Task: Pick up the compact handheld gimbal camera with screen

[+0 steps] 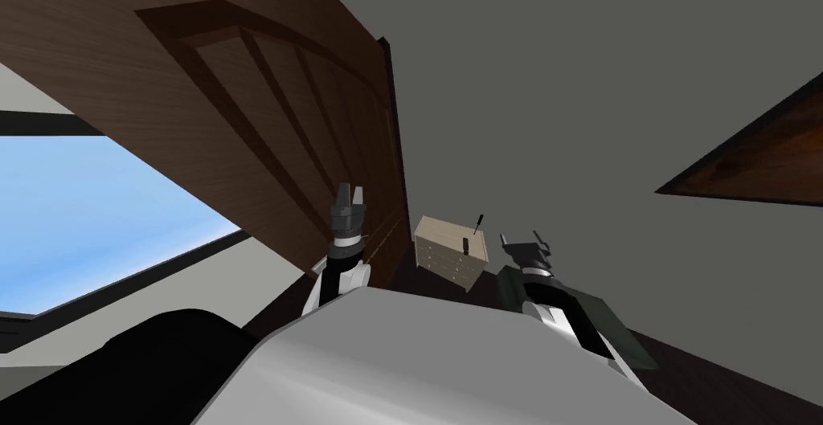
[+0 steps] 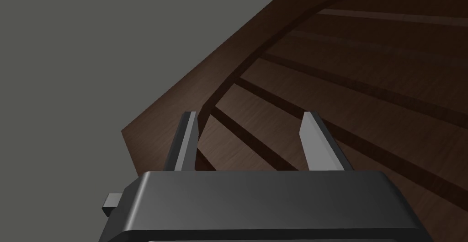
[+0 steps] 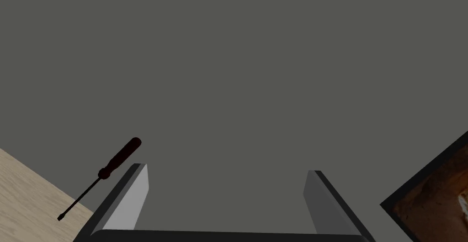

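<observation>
Nearest to us, our left gripper (image 1: 350, 198) stands up to the left of the dresser (image 1: 444, 261), released, its two fingers (image 2: 185, 139) spread apart with nothing between them. Just behind it is a dark wooden panel (image 1: 241, 99) with an arched frame and slats. Our right gripper (image 1: 537, 241) sits just to the right of the dresser, also released, its fingers (image 3: 138, 192) wide apart and empty, pointing at the grey wall (image 3: 237, 70). The dresser itself is pale wood with drawers in its front, and it stands between our two grippers, a little beyond them. On its top, toward the right side, stands the gimbal camera (image 1: 465, 245), a small dark upright thing, too small for us to make out any detail; neither gripper touches it. Just behind it on the same top a screwdriver (image 3: 103, 176) with a dark handle stands tilted, its tip on the dresser, beyond our right gripper. Well to the right of the dresser a dark-framed picture frame (image 1: 759, 159) hangs on the wall, and far to the left a window (image 1: 88, 219) shows blue sky.
</observation>
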Tool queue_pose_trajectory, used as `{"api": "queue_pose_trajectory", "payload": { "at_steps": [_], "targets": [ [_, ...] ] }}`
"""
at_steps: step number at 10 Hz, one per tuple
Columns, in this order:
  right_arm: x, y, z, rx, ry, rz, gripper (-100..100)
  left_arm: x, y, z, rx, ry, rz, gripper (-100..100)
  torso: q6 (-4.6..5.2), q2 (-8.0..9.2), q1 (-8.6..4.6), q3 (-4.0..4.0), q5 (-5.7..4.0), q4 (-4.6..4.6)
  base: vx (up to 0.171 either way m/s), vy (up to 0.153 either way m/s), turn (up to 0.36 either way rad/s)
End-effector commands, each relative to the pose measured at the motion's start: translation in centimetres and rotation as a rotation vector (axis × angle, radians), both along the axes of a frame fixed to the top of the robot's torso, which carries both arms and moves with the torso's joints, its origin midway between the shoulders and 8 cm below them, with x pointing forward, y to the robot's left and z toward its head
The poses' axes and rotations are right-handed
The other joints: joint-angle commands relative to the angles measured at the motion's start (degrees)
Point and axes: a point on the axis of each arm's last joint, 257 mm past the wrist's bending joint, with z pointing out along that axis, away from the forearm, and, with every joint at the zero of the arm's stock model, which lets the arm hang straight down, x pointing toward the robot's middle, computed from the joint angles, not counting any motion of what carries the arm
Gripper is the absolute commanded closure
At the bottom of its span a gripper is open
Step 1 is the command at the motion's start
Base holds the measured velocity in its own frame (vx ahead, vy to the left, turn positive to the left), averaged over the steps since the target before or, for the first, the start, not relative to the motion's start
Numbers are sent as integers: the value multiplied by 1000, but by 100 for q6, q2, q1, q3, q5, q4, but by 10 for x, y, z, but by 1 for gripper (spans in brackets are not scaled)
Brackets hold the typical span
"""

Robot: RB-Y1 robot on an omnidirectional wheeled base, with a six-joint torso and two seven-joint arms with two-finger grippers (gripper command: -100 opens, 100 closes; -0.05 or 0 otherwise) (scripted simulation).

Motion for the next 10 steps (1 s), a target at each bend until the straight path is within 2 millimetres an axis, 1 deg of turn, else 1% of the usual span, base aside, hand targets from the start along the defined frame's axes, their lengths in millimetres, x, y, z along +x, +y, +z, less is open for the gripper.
{"api": "queue_pose_trajectory", "payload": {
  "at_steps": [1,2,3,4,5,6,7,8,9,10],
  "targets": [
    [-1,-13,-27,87,51,-14,-100,0,0,0,0,0,0,0,0,0,0,0,0,0,15,-13,173],
    [-1,-13,-27,115,44,-10,-100,0,0,0,0,0,0,0,-4,-3,-1,-2,0,0,14,-15,107],
    [-3,-23,-49,180,90,-27,-100,0,0,0,0,0,0,0,0,-1,1,-1,0,-1,18,-12,216],
    [-3,-23,-49,205,83,-25,-100,0,0,0,0,0,0,0,-4,-4,0,-2,0,-1,15,-15,100],
    [-6,-32,-73,275,126,-43,-100,0,0,0,0,0,0,0,0,-3,1,-2,0,-1,20,-9,197],
    [-6,-32,-73,294,121,-42,-100,0,0,0,0,0,0,0,-3,-4,3,-2,0,-1,18,-12,105],
    [-10,-39,-94,366,159,-62,-100,0,0,0,0,0,0,0,0,-3,2,-2,1,-1,23,-10,172],
    [-11,-39,-96,383,157,-63,-100,0,0,0,0,0,0,0,-3,-7,2,-4,0,-1,24,-11,106],
    [-16,-46,-118,456,196,-86,-100,0,0,0,0,0,0,0,0,-6,2,-4,0,-2,31,-11,174],
    [-16,-46,-118,470,192,-86,-100,0,0,0,0,0,0,0,-2,-8,3,-5,0,-2,25,-16,100]
  ]
}}
